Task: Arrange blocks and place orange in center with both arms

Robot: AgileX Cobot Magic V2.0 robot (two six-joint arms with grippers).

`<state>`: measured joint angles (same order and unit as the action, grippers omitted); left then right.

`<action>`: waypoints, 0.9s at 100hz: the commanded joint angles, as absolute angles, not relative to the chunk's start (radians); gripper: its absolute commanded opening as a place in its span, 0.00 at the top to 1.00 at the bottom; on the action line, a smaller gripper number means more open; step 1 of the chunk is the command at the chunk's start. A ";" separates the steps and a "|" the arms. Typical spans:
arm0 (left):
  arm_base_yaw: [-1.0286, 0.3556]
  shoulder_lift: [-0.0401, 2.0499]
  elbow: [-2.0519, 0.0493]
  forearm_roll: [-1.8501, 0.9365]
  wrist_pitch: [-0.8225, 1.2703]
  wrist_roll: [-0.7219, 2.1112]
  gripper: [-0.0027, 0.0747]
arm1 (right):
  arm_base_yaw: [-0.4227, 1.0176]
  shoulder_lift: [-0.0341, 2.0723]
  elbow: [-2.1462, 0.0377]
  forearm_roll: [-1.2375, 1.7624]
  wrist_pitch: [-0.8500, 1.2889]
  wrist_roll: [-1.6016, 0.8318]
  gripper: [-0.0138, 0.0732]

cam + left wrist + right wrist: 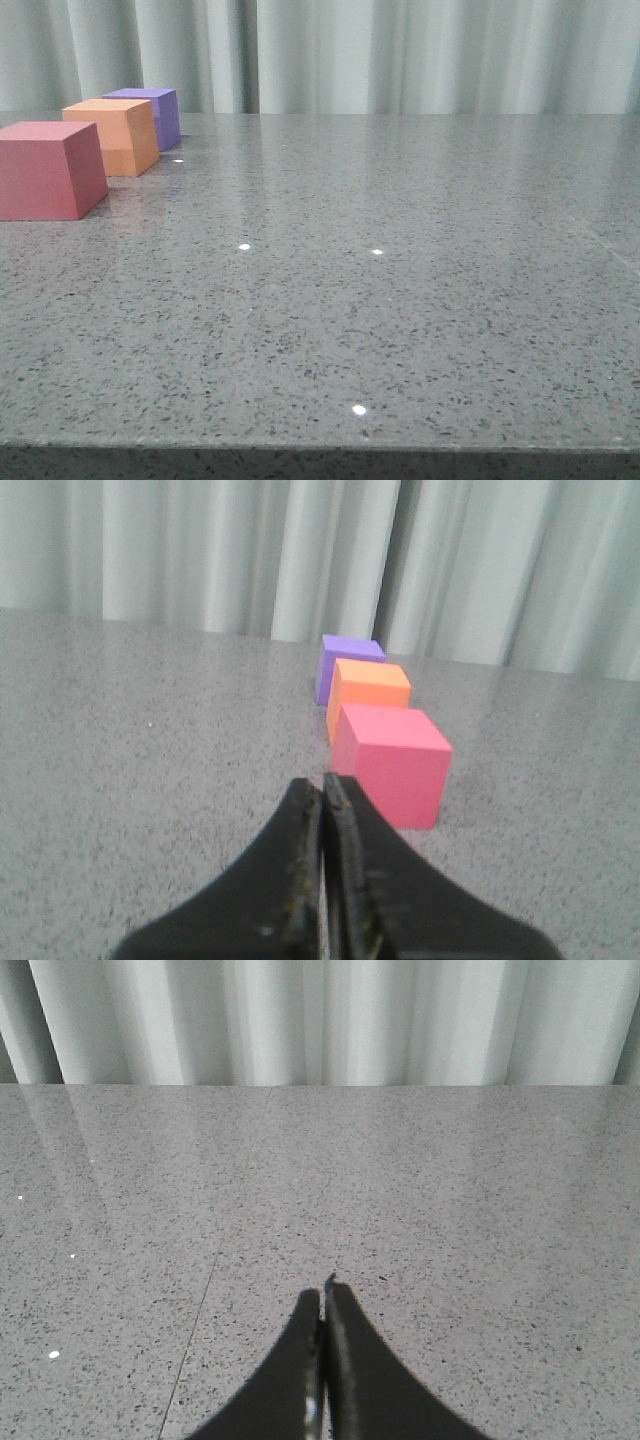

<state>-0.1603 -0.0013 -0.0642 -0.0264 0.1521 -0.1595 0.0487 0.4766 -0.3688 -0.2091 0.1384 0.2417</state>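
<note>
At far left of the front view, three blocks stand in a file on the grey speckled surface (400,300), running from near-left toward one o'clock.

Item 1: pinkish-red cube (50,170), nearest the camera.

Item 2: orange cube (115,135), just behind it, already the middle of the three; whether it touches its neighbours cannot be told.

Item 3: purple cube (150,112), farthest back, by the curtain (400,55).

Item 4: left gripper (323,790), jaws pressed together, empty. In its wrist view the file lies ahead at about one o'clock, pinkish-red cube (395,760) close, orange (368,690) and purple (348,660) beyond. Judged the nearer arm.

Item 5: right gripper (325,1295), jaws closed, empty; only bare surface ahead, no cube in its view.
</note>
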 commanded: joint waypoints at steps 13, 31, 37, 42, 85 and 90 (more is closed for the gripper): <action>-0.125 -0.042 0.023 -0.032 -0.075 -0.158 0.99 | 0.041 0.477 -0.397 -0.226 0.060 0.236 0.92; -0.100 -0.042 0.044 -0.018 -0.070 -0.158 0.99 | 0.041 0.477 -0.397 -0.226 0.060 0.236 0.92; -0.094 -0.042 0.044 -0.008 -0.070 -0.158 0.99 | 0.041 0.477 -0.397 -0.226 0.060 0.236 0.92; -0.091 -0.042 0.044 0.000 -0.070 -0.158 0.99 | 0.041 0.477 -0.397 -0.226 0.060 0.236 0.92; -0.091 -0.042 0.044 -0.006 -0.070 -0.158 0.99 | 0.041 0.477 -0.397 -0.226 0.060 0.236 0.92; -0.091 -0.042 0.044 -0.006 -0.070 -0.158 0.99 | 0.041 0.477 -0.397 -0.226 0.060 0.236 0.92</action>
